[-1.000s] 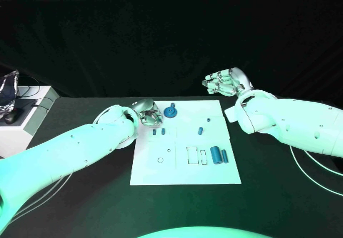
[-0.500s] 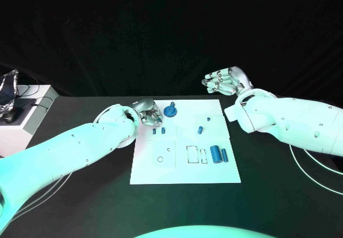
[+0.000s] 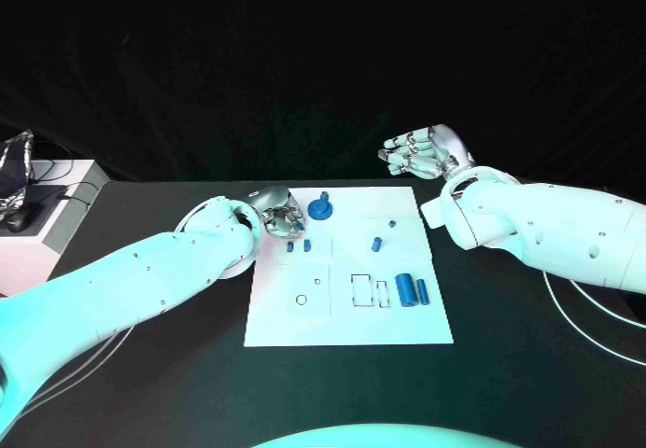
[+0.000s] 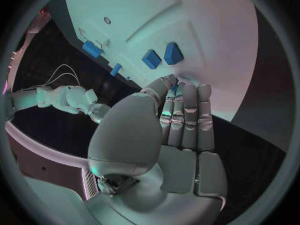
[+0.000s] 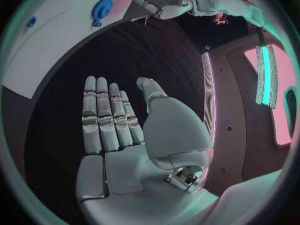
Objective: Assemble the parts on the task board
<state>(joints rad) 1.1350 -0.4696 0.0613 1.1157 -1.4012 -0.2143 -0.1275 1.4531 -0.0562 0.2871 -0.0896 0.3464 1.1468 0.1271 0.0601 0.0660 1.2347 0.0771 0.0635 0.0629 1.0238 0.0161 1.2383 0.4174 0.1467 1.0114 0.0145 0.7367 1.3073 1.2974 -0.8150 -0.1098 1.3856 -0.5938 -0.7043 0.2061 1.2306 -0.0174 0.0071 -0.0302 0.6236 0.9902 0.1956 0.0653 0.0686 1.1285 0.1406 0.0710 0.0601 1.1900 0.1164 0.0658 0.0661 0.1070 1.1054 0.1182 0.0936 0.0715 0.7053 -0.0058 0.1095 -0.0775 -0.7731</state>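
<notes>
Head view, task board: the white task board (image 3: 347, 322) is lying in the middle of the black worktop (image 3: 161, 373), between the two arms.
Head view, parts: a blue round part (image 3: 320, 208) is standing near the far edge of the board; two small blue parts (image 3: 299, 247) are lying just beside the left hand; one short part (image 3: 378, 245) is seen near the centre, and two longer blue cylinders (image 3: 412, 291) are lying side by side toward the right edge.
Head view, left hand: the left hand (image 3: 276, 212) is being held over the far left corner of the board, fingers curled inward; a small blue part is seen at its fingertips.
Head view, right hand: the right hand (image 3: 428, 154) is being held up beyond the far right corner, well apart from the parts.
Left wrist view: the fingers (image 4: 186, 116) are lying together and straight, thumb close beside them, a small blue part between; two blue parts (image 4: 161, 56) are lying on the board just beyond the fingertips.
Right wrist view: the palm is being shown flat, fingers (image 5: 106, 112) extended with small gaps, thumb apart, nothing held; the round part (image 5: 101, 8) is far off on the board.
Step in hand, as judged: a small blue part is already being held by the left hand. The hand should be lowered slowly, so that the neighbouring part is not being pushed away.
</notes>
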